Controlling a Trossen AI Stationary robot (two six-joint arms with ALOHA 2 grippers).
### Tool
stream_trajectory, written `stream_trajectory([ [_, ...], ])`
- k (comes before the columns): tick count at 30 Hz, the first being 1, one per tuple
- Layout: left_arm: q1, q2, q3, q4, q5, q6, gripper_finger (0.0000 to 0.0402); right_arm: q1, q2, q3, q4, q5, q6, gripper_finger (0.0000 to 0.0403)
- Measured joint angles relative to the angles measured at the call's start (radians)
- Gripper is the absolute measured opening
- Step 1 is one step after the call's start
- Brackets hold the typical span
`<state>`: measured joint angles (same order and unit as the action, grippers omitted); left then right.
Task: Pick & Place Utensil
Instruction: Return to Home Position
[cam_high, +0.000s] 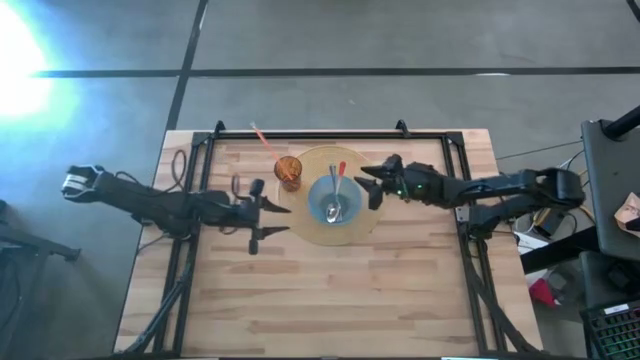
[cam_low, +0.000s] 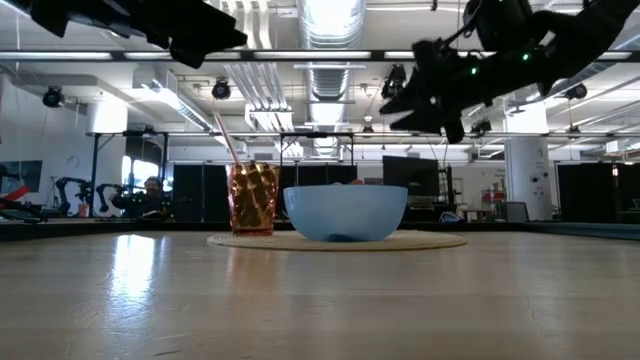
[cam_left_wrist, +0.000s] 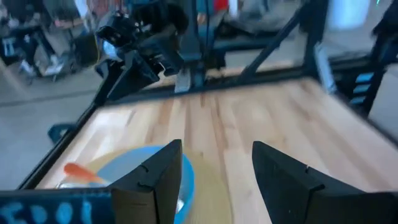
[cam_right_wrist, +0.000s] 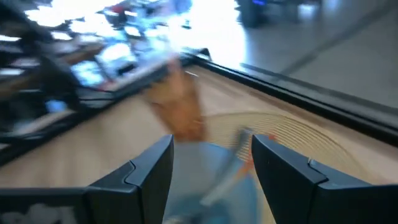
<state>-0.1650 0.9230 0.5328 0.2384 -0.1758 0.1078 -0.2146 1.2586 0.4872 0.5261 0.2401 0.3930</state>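
One fork (cam_high: 332, 188) and one orange spoon (cam_high: 341, 169) are held in one blue bowl (cam_high: 318, 205), one straw (cam_high: 262, 136) in one cup (cam_high: 289, 172), on one mat (cam_high: 312, 160) by the table's (cam_high: 400, 290) far edge. The left pincer (cam_high: 285, 220) and the right pincer (cam_high: 368, 186) are spread open, flanking it.

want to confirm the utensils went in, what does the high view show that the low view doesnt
Only the high view: the silver fork and orange spoon lying inside the blue bowl, plus the full length of both arms. Only the low view: the room behind, with a person far off; there the bowl's wall hides its contents. Both: the bowl, the brown cup holding the orange straw, the mat, and the open left gripper and right gripper.
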Motion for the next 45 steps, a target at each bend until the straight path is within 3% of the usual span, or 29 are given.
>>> stream_trajectory([
  [5, 0.0, -0.088, -0.086, 0.109, 0.006, 0.0, 0.019, 0.001, -0.103, 0.001, -0.001, -0.174, -0.015, 0.021],
  [12, -0.013, -0.224, -0.115, 0.07, 0.017, -0.035, 0.019, 0.01, -0.253, 0.001, -0.052, -0.318, -0.058, 0.021],
  [25, -0.037, -0.397, -0.216, 0.038, 0.026, -0.008, 0.019, 0.105, -0.539, -0.001, -0.292, -0.327, -0.139, 0.021],
  [34, -0.037, -0.482, -0.279, 0.028, 0.026, -0.007, 0.019, 0.183, -0.578, -0.015, -0.294, -0.326, -0.181, 0.021],
  [45, -0.037, -0.56, -0.283, -0.105, 0.025, -0.029, 0.019, 0.23, -0.618, -0.042, -0.315, -0.323, -0.19, 0.021],
])
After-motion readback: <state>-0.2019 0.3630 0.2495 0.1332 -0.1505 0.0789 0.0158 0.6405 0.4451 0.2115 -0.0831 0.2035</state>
